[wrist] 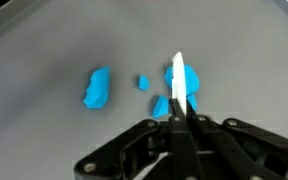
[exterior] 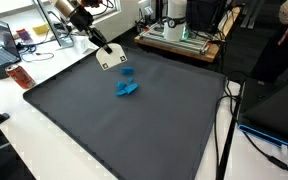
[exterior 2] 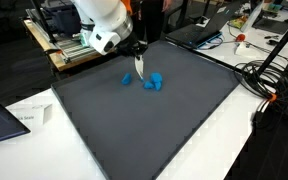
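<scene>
My gripper [wrist: 179, 108] is shut on a thin white card [wrist: 179, 80], seen edge-on in the wrist view and sticking out past the fingertips. In both exterior views the gripper [exterior: 97, 42] [exterior 2: 137, 50] hangs over the far part of a dark grey mat [exterior: 104, 130] [exterior 2: 174, 130], with the card [exterior: 109, 58] [exterior 2: 138, 68] pointing down a little above it. Several bright blue pieces lie on the mat just below and beside the card: a long one [wrist: 97, 88], a tiny one [wrist: 142, 81] and more [wrist: 162, 105] partly hidden behind the card. In the exterior views they show as small blue lumps [exterior: 126, 89] [exterior 2: 153, 82].
A laptop [exterior: 2, 45] and a red object [exterior: 21, 77] lie on the white table beside the mat. A machine on a wooden base [exterior: 179, 35] stands behind it. Cables [exterior 2: 269, 85] run along one side. A paper sheet [exterior 2: 29, 117] lies near the mat's edge.
</scene>
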You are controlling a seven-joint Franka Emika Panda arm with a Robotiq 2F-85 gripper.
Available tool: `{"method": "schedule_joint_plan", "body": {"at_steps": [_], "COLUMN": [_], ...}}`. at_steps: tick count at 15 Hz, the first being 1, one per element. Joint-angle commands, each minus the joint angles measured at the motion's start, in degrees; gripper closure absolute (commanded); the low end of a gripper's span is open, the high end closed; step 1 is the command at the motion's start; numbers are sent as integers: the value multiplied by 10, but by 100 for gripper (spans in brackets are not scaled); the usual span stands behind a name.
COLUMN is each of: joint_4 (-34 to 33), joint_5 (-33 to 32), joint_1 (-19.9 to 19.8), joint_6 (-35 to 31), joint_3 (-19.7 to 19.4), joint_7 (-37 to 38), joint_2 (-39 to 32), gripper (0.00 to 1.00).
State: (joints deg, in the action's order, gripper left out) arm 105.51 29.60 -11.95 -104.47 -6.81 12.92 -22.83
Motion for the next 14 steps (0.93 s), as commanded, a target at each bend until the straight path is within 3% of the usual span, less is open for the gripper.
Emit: {"method": "schedule_joint_plan", "body": {"at_steps": [1, 9, 14], "joint_4": [66, 135, 164], "joint_5": [42, 150, 190], "joint_1": [-5, -2, -8], "joint_6": [-72, -230, -267], "joint_3": [1, 4, 11], "joint_7": [-46, -112, -160], "joint_2": [38, 55, 54], "gripper": [99, 99, 99]}}
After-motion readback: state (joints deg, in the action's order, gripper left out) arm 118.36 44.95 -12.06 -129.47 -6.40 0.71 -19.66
